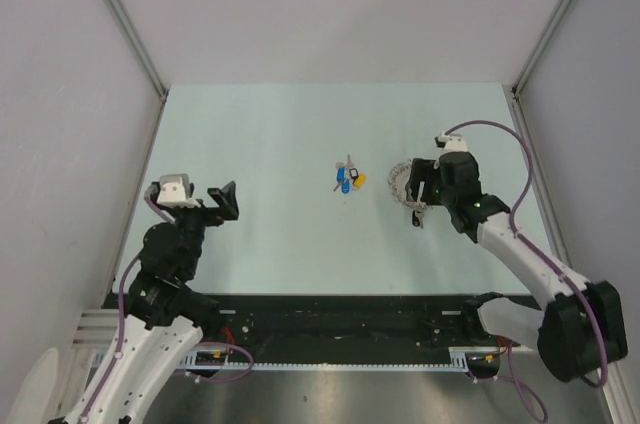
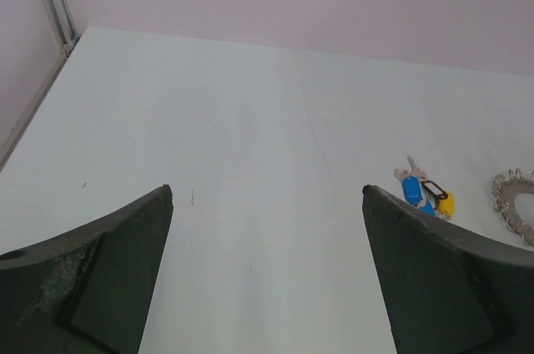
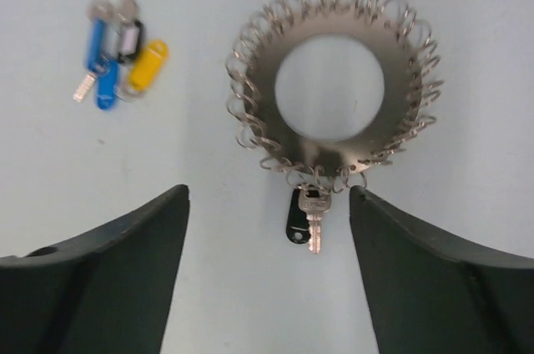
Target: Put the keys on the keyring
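tabletop (image 1: 280,144): nothing stands between my jaws and the work | keyring (image 3: 259,78): flat, just ahead of my right jaws; both my right jaws and left jaws gape wide; risk: closing skids it or snags its coils | keys (image 3: 117,53): ahead-left of the right jaws, well ahead-right of the left; risk: the bunch lifts as one | black-tagged key (image 3: 310,222): at the ring's near rim, closest to the right jaws; risk: pinched or knocked

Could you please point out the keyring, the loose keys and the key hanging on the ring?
Silvery-grey coil-rimmed metal keyring (image 3: 329,156): right wrist view, flat band.
Loose coloured-head metal keys (image 3: 147,64): right wrist view, yellow head.
Silver hung key (image 3: 314,222): right wrist view, blade.
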Motion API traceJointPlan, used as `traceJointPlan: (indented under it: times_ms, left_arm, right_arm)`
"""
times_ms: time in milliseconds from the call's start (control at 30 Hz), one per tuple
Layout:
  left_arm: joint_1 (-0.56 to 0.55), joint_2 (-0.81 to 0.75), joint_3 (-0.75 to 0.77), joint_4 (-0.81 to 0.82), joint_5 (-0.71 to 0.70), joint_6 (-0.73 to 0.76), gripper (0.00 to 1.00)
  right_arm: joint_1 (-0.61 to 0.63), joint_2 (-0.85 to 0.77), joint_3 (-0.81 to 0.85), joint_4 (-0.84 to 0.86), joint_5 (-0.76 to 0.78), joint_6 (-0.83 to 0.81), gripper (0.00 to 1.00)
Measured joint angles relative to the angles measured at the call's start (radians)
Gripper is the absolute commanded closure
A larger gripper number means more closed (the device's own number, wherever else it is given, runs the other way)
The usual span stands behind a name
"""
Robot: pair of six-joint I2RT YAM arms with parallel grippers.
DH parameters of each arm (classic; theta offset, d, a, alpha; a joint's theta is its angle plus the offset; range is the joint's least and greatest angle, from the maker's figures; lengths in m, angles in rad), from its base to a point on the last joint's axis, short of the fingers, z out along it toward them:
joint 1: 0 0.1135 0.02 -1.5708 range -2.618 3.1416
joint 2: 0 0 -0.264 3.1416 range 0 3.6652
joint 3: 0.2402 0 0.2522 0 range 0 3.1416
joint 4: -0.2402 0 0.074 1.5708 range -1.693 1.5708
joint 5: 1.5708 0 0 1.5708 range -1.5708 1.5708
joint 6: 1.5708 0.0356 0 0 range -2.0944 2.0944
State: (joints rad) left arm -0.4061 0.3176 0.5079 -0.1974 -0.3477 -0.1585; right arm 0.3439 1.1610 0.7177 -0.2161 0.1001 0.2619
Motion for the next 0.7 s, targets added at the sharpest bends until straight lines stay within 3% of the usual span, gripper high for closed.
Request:
traceJointPlan:
  times_ms: [67, 433, 700]
  left_arm:
    - [0.0, -0.028, -0.001, 0.008, -0.019, -0.011, 0.0]
    - [0.0, -0.283, -0.05, 0.111, -0.05, -0.043, 0.0]
    - [0.0, -0.315, -0.059, 0.129, -0.045, -0.032, 0.0]
  right_arm:
    - [0.002, -0.104, 0.0, -0.01, 0.014, 0.01, 0.01]
    - [0.006, -0.7, 0.0, -0.079, 0.113, -0.006, 0.0]
    - [0.005, -0.914, 0.016, -0.148, 0.135, -0.101, 0.0]
